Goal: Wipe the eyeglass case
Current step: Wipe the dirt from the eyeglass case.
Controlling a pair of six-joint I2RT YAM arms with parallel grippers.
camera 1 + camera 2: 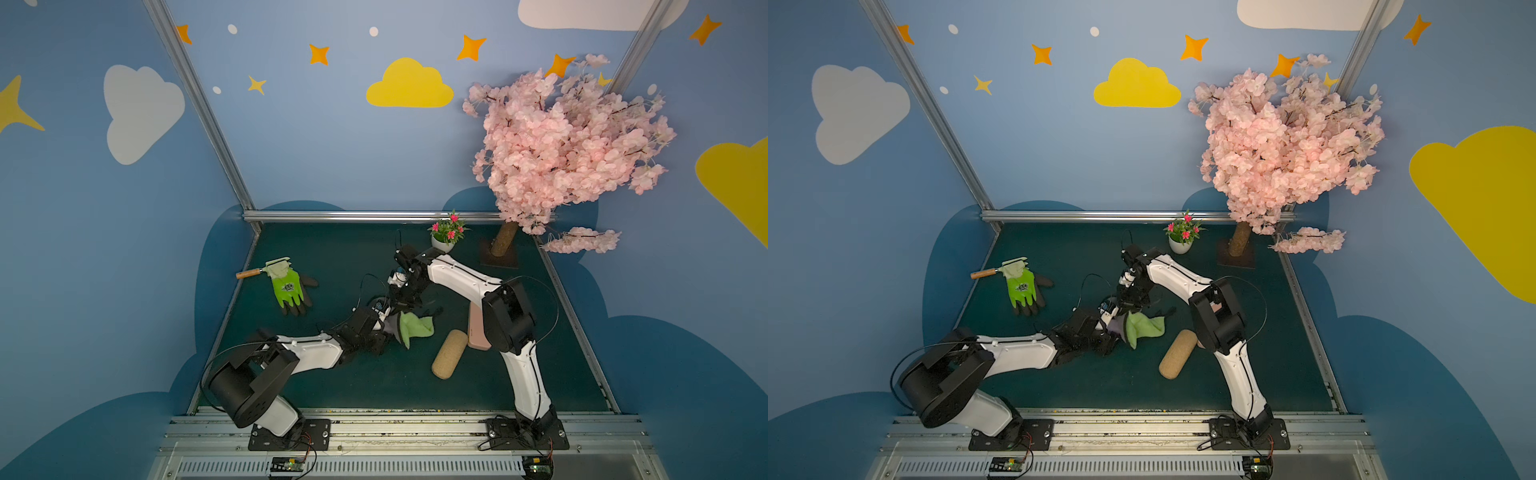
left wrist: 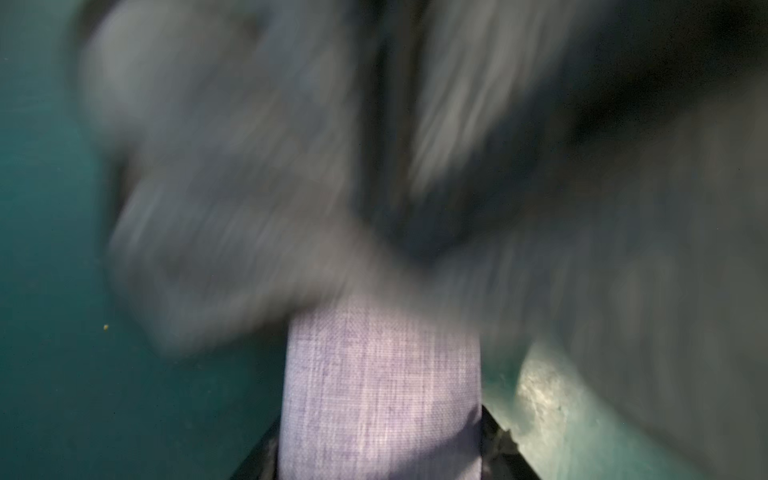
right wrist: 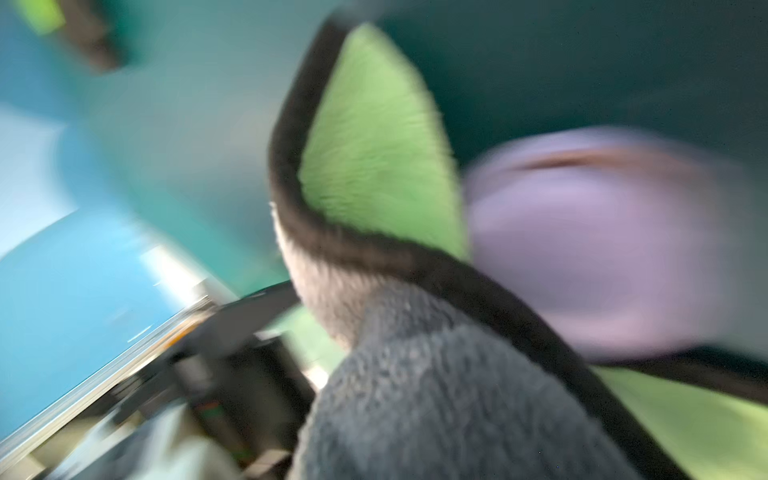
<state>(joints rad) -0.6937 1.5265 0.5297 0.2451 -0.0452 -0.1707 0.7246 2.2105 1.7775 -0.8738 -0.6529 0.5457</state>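
Eyeglass case [image 2: 382, 374], in lavender woven fabric, is gripped at one end by the left claw [image 2: 380, 428], whose dark fingers [image 2: 496, 440] are pressed shut against its two sides. Only that end is seen sharply in the left wrist view; the rest is covered by a blurred grey mass. In a top view the case [image 1: 390, 326] is little more than a purple sliver, near the cork case [image 1: 449, 353] on its side toward the glove [image 1: 289, 286]. Whether it rests on the mat [image 1: 374, 386] cannot be told.

One cloth [image 3: 374, 145], green on one face and grey on the other with a dark border, is laid against the case and is clamped in the shut right claw [image 1: 401, 308]. The fingers themselves are hidden by the pile in the right wrist view.

Three cases are counted: the lavender one, the cork one, and a pink case [image 1: 476, 332] just beside the cork case, half hidden behind the right arm.

Beyond the cork case, toward the back wall, one potted flower [image 1: 446, 235] and one pink blossom tree [image 1: 561, 145] are seen. One wooden-handled tool [image 1: 249, 273] is partly covered by the glove's cuff.
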